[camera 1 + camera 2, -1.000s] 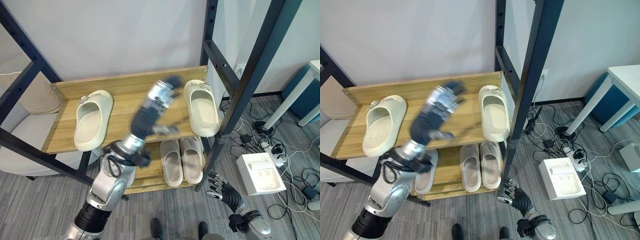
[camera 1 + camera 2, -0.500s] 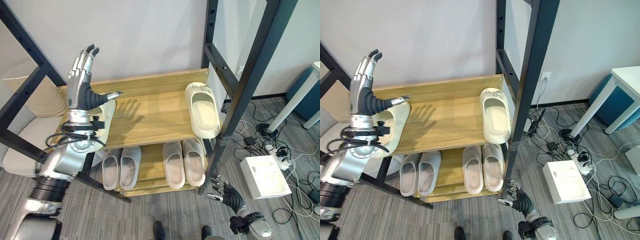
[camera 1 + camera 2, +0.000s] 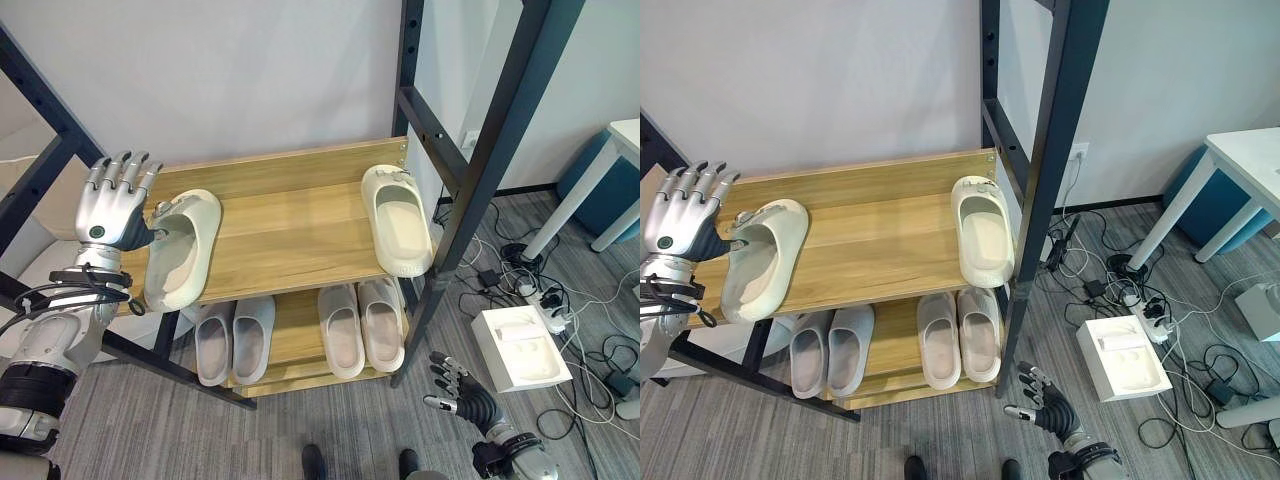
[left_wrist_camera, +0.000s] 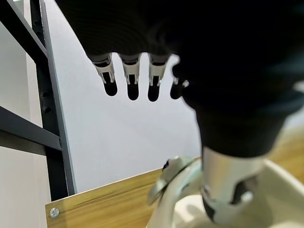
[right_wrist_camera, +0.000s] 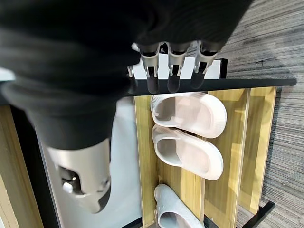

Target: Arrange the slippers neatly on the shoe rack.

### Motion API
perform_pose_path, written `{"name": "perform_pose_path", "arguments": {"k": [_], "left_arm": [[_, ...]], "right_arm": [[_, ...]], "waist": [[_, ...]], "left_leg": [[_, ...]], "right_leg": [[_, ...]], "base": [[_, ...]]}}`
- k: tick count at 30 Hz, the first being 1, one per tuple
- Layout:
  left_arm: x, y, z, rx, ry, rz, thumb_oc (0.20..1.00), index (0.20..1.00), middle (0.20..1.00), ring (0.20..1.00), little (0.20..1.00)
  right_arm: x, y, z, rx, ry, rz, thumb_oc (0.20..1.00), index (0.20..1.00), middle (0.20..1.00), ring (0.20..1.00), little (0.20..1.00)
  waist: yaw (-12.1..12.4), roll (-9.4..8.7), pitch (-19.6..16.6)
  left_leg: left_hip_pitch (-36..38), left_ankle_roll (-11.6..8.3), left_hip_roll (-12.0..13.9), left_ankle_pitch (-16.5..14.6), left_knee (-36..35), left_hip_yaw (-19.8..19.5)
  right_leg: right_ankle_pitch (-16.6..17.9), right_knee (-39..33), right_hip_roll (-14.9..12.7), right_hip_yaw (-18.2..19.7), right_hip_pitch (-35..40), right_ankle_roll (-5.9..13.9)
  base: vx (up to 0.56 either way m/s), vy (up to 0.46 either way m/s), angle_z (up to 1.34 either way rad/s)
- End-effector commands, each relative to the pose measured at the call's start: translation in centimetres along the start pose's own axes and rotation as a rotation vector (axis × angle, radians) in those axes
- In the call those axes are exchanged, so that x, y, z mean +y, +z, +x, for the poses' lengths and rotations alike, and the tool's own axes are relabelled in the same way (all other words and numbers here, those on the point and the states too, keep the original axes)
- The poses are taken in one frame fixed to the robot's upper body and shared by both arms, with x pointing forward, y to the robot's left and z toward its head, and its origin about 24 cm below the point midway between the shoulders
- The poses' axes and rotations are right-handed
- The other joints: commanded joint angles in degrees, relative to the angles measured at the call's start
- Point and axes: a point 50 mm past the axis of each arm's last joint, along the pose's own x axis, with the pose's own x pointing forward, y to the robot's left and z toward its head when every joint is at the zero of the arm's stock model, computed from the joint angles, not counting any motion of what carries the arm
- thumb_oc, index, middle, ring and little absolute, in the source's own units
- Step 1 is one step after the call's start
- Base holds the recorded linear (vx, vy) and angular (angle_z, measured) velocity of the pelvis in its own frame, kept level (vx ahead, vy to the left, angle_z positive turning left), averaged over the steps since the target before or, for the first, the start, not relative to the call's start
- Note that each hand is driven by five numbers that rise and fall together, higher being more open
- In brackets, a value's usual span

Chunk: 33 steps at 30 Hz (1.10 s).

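Observation:
On the top wooden shelf [image 3: 285,225] lie two cream slippers, far apart: one at the left end [image 3: 183,245] and one at the right end [image 3: 397,218]. My left hand [image 3: 108,205] is beside the left slipper's opening. Its fingers [image 4: 133,80] are straight and spread, and its thumb rests at the rim of that slipper [image 4: 280,190]. Two pairs of grey slippers [image 3: 233,338] [image 3: 360,322] stand on the lower shelf, also seen past my right hand's fingers [image 5: 173,66]. My right hand [image 3: 465,400] hangs low near the floor to the right of the rack, open and holding nothing.
Black metal frame posts [image 3: 490,170] stand at the rack's right and cross its left corner. A white box [image 3: 523,345], a power strip and loose cables lie on the grey floor to the right. A pale cushion [image 3: 30,240] sits left of the rack.
My left hand swept from the middle of the top shelf to the left, rose, then came down beside the left cream slipper. The camera shifted a little. The right hand stayed low.

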Motion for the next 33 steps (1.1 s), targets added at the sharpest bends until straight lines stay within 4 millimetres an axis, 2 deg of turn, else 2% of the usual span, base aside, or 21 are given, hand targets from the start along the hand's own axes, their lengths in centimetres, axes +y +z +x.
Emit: {"name": "perform_pose_path", "arguments": {"k": [1,8,9,10,15,21,27,28,30,33], "left_arm": [[3.5,-2.7,3.3,0.04,0.095,0.169,1.0,1.0,1.0,1.0,1.0],[2.8,-2.7,3.5,0.066,0.069,0.167,1.0,1.0,1.0,1.0,1.0],[2.5,-2.9,3.6,0.079,0.058,0.174,0.57,0.57,0.57,0.57,0.57],[2.3,-2.9,3.8,0.086,0.05,0.179,0.2,0.2,0.2,0.2,0.2],[1.9,-3.8,4.6,0.134,0.005,0.18,0.2,0.2,0.2,0.2,0.2],[2.3,-3.1,5.0,0.116,0.033,0.139,0.2,0.2,0.2,0.2,0.2],[3.2,1.0,6.2,-0.012,0.116,0.061,0.2,0.2,0.2,0.2,0.2],[3.8,3.3,7.0,-0.061,0.17,0.011,0.2,0.2,0.2,0.2,0.2],[4.2,5.5,8.1,-0.107,0.194,-0.017,0.2,0.2,0.2,0.2,0.2],[4.4,6.6,8.9,-0.131,0.19,-0.014,0.2,0.2,0.2,0.2,0.2]], "right_arm": [[0.9,3.3,0.6,-0.177,0.054,-0.039,1.0,1.0,1.0,1.0,1.0],[0.7,3.2,0.3,-0.177,0.04,-0.039,1.0,1.0,1.0,1.0,1.0],[0.7,3.2,0.2,-0.176,0.038,-0.037,1.0,1.0,1.0,1.0,1.0],[0.7,3.2,0.2,-0.177,0.036,-0.037,1.0,1.0,1.0,1.0,1.0],[0.4,3.3,-0.2,-0.183,0.017,-0.026,1.0,1.0,1.0,1.0,1.0],[0.5,3.3,-0.1,-0.186,0.01,-0.003,1.0,1.0,1.0,1.0,1.0],[0.6,3.4,0.0,-0.19,0.008,0.008,1.0,1.0,1.0,1.0,1.0],[0.6,3.2,0.0,-0.183,0.002,0.016,1.0,1.0,1.0,1.0,1.0],[0.4,3.2,0.0,-0.178,-0.008,0.028,1.0,1.0,1.0,1.0,1.0],[0.2,3.2,-0.2,-0.182,-0.023,0.038,1.0,1.0,1.0,1.0,1.0]], "waist": [[0.0,-1.81,0.6],[-0.6,-1.98,0.7],[-1.0,-2.0,0.8],[-1.1,-2.0,0.9],[-2.3,-1.91,1.3],[-2.5,-2.01,1.3],[-2.5,-1.98,0.9],[-2.9,-1.89,0.8],[-3.6,-1.73,0.7],[-4.4,-1.64,0.8]], "left_leg": [[5.8,-3.21,2.1,-8.8,0.0,-0.9],[5.7,-3.12,2.2,-8.8,0.0,-0.6],[5.7,-3.05,2.2,-8.8,0.0,-0.5],[5.6,-3.01,2.1,-8.8,0.0,-0.4],[5.6,-2.85,2.0,-8.8,0.0,0.6],[5.6,-2.78,2.0,-8.9,0.0,1.0],[5.9,-2.76,1.9,-9.0,0.0,0.6],[6.0,-2.79,2.1,-9.0,0.0,0.5],[6.2,-2.84,2.1,-9.0,0.0,0.7],[6.3,-2.88,2.3,-9.0,0.0,1.1]], "right_leg": [[0.1,0.1,-5.1,-0.7,-0.7,6.41],[0.1,0.1,-5.0,-0.2,-1.1,6.44],[0.2,0.1,-5.0,0.0,-1.3,6.47],[0.3,0.1,-4.9,0.2,-1.5,6.49],[0.9,0.2,-5.0,1.2,-2.6,6.79],[1.0,0.2,-5.1,1.7,-2.8,6.81],[0.7,0.1,-5.1,1.6,-2.2,6.63],[0.5,0.1,-5.0,1.5,-2.0,6.62],[0.5,0.1,-4.8,1.8,-2.1,6.6],[0.6,0.1,-4.7,2.2,-2.3,6.61]], "base": [[0.02,0.012,-0.06],[0.0,0.006,-0.02],[0.0,0.0,0.0],[0.0,0.0,0.0],[0.0,0.024,-0.14],[0.0,0.003,-0.01],[-0.01,-0.016,-0.03],[-0.02,-0.049,-0.03],[-0.02,-0.042,0.03],[-0.01,-0.021,-0.11]]}}
